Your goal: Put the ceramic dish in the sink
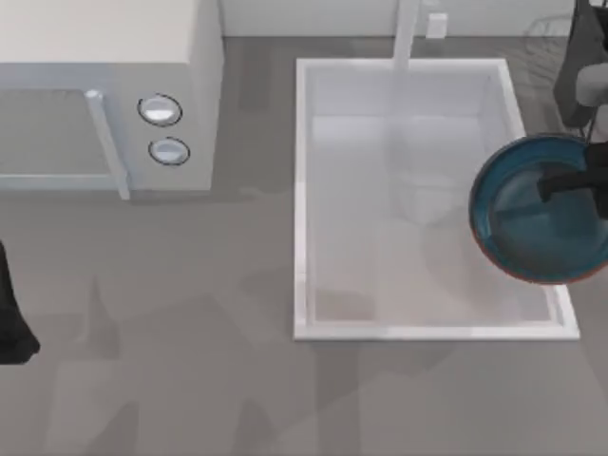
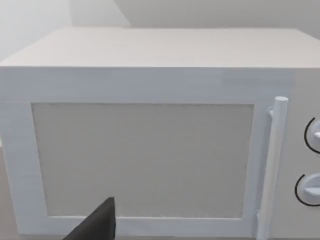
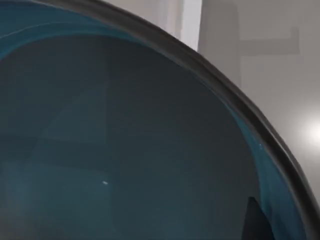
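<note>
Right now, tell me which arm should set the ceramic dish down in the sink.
Right. The right gripper already holds the ceramic dish, which overlaps the right rim of the sink. The left gripper sits parked at the table's far left, in front of the microwave.

Counted from above: one ceramic dish (image 1: 537,214), teal-blue with a reddish-brown rim, at the right side over the sink's right rim. One sink (image 1: 304,237), a white rectangular basin, with one faucet post (image 1: 407,33) at its far edge. One microwave (image 1: 104,38) at far left, carrying two round knobs (image 1: 160,110), one nearer than the other, and one bar handle (image 1: 106,142). Two arms: one left arm (image 1: 11,313) at the left edge, one right arm (image 1: 584,66) at the far right. One small white block (image 1: 436,25) beside the faucet post.
</note>
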You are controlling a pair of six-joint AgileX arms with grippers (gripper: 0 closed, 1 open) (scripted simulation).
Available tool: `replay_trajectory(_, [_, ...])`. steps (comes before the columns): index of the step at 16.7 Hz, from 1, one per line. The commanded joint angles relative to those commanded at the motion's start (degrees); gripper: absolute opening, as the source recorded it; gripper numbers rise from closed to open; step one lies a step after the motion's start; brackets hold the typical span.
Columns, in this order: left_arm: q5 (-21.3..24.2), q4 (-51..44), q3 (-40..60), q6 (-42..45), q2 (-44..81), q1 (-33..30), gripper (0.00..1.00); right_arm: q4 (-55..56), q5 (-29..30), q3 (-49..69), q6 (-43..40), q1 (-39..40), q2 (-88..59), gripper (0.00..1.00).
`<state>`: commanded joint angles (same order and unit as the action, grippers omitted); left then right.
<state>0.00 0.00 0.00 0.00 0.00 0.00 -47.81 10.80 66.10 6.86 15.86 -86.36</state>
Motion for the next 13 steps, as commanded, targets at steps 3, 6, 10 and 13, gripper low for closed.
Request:
replay_trajectory(3, [0.0, 0.0, 0.0, 0.0, 0.0, 0.0, 1.00, 17.8, 5.3, -4.1, -0.9, 4.1, -3.2, 0.00])
replay_trajectory(6, [0.0, 0.0, 0.0, 0.0, 0.0, 0.0, 1.00, 38.4, 10.9, -9.2, -2.1, 8.5, -5.8, 0.00])
replay_trajectory(10, [0.0, 0.0, 0.0, 0.0, 0.0, 0.0, 1.00, 65.5, 17.9, -16.1, -3.6, 14.0, -7.5, 0.00])
replay_trajectory(13, [0.0, 0.0, 0.0, 0.0, 0.0, 0.0, 1.00, 81.5, 22.5, -20.4, -4.6, 17.4, -7.4, 0.00])
